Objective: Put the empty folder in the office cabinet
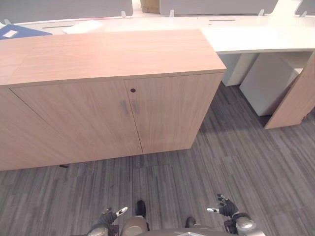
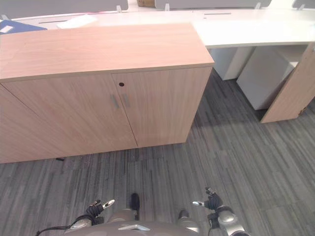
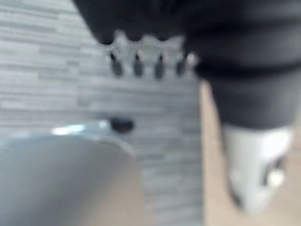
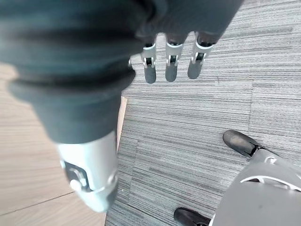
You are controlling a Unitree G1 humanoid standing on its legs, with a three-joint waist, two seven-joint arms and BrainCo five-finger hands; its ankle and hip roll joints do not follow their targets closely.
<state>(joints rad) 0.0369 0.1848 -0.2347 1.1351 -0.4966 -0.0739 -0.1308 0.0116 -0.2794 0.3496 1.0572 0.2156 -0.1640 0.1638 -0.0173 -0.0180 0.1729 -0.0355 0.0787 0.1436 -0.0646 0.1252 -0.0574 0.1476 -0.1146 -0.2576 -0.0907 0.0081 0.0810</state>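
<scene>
So the office cabinet (image 1: 113, 83) stood straight ahead of the robot, a low light-wood unit with both doors closed, two slim handles (image 1: 129, 107) side by side at the seam where the doors met, and a small dark keyhole (image 1: 133, 90) near the top of the right door. Its top was bare wood. The blue folder (image 1: 19, 31) lay on the white desk (image 1: 256, 34) behind the cabinet, off past the cabinet's far left corner, with a white label on its cover, and some white papers (image 1: 82, 26) sat on the desk just beside it, toward the middle. Neither hand was anywhere near it. The left hand (image 1: 114, 213) hung low over the grey striped carpet (image 1: 246, 162), well in front of the cabinet, and in its own wrist view the fingers (image 3: 136, 63) looked straight and relaxed, gripping nothing. The right hand (image 1: 222, 206) was the same deal on the other side, low over the carpet, fingers (image 4: 171, 63) hanging straight and loose with nothing between them and the thumb, so both hands were released. Over on the right, the desk ran on past the cabinet's right edge, with a white pedestal unit (image 1: 270, 81) underneath it and a slanted wood side panel (image 1: 295, 98) next to that
</scene>
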